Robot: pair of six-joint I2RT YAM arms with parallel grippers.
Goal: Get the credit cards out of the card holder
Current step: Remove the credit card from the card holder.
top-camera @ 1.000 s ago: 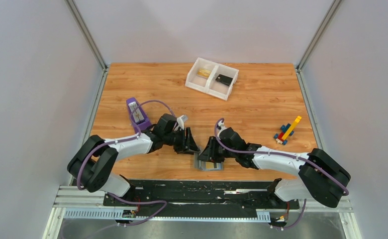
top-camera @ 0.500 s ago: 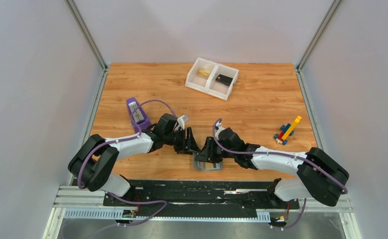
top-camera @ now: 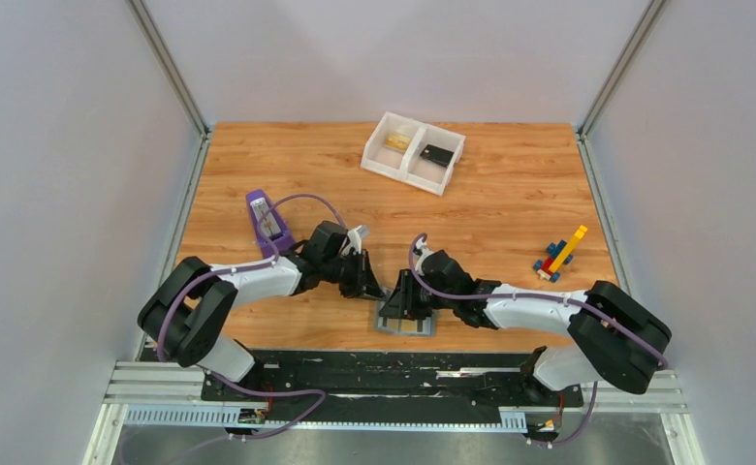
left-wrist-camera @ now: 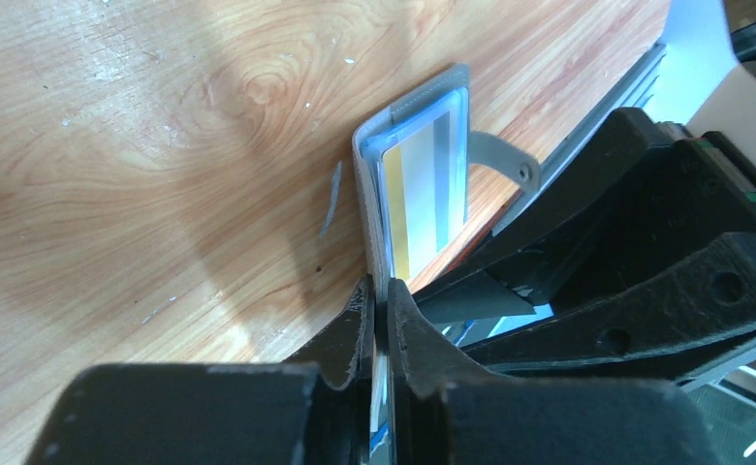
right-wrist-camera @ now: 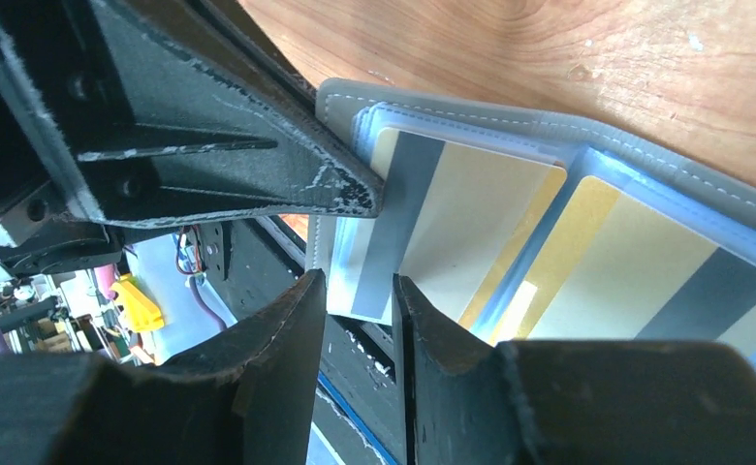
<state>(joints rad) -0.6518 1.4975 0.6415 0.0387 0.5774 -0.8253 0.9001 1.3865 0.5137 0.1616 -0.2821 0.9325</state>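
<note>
Against 1.0 s ago: the right gripper has shifted left, closer to the left gripper. The card holder sits by the near edge of the table, between both grippers.

Count: one holder, two credit cards visible in its sleeves.

Left fingers are pinched tight on a holder panel edge. Right fingers are narrowly apart with a card corner between them; grip cannot be told.

2 credit cards, 1 card holder, 1 tray.
</note>
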